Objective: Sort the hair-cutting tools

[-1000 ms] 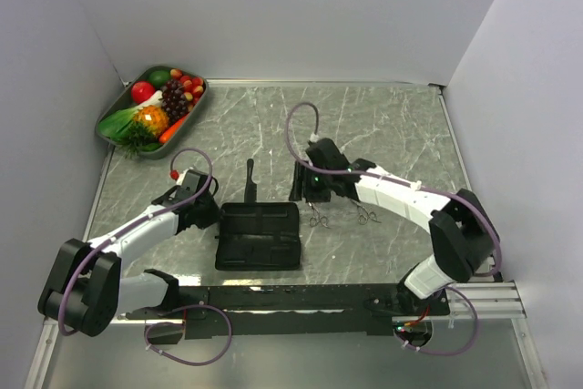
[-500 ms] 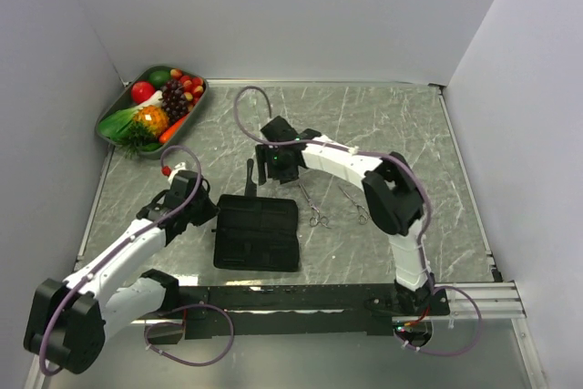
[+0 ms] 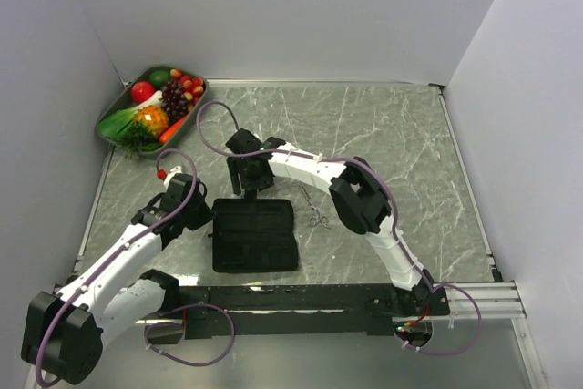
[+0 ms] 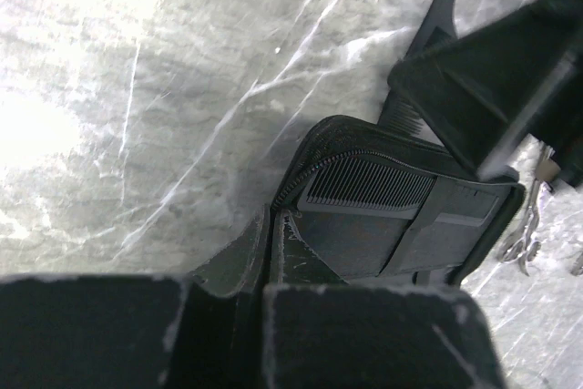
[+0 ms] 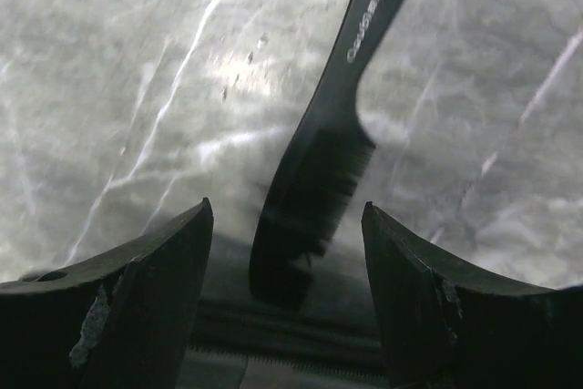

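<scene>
grey marble table [image 3: 392, 134], white walls [image 3: 301, 15]

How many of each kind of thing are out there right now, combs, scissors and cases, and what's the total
Combs: 2, a loose comb and a tucked comb in the case.
Scissors: 2 pairs of scissors, 1 in plain view; the other is mostly hidden.
Cases: 1.
Total: 5.

Right fingers [image 5: 137, 293] spread wide; left fingers [image 4: 235, 266] pressed together.
</scene>
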Tool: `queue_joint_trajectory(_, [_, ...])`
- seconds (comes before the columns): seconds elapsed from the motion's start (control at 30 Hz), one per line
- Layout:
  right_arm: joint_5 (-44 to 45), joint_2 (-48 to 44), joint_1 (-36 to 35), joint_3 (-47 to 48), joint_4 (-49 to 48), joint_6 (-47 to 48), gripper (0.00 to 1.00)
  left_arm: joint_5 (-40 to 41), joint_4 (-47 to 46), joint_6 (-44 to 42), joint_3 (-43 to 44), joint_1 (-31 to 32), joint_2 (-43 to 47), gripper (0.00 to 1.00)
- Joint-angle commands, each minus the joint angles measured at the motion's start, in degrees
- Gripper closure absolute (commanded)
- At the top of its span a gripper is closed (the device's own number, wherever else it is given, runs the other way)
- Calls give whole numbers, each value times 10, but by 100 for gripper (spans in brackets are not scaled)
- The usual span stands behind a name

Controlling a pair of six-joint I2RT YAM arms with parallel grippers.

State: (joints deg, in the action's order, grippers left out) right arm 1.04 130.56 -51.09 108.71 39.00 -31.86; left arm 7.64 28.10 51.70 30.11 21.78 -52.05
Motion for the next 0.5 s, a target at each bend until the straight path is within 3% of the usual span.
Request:
queue_joint_trajectory(0.0, [48, 36, -9, 47, 34, 0, 26, -2, 5, 9, 14, 1, 4, 99])
queue_joint_trajectory(0.2, [110, 73, -27, 75, 68, 11, 34, 4, 12, 10, 15, 1, 13, 99])
queue_joint_trajectory(0.47, [152, 74, -30, 35, 83, 10, 53, 10, 10, 14, 15, 1, 12, 99])
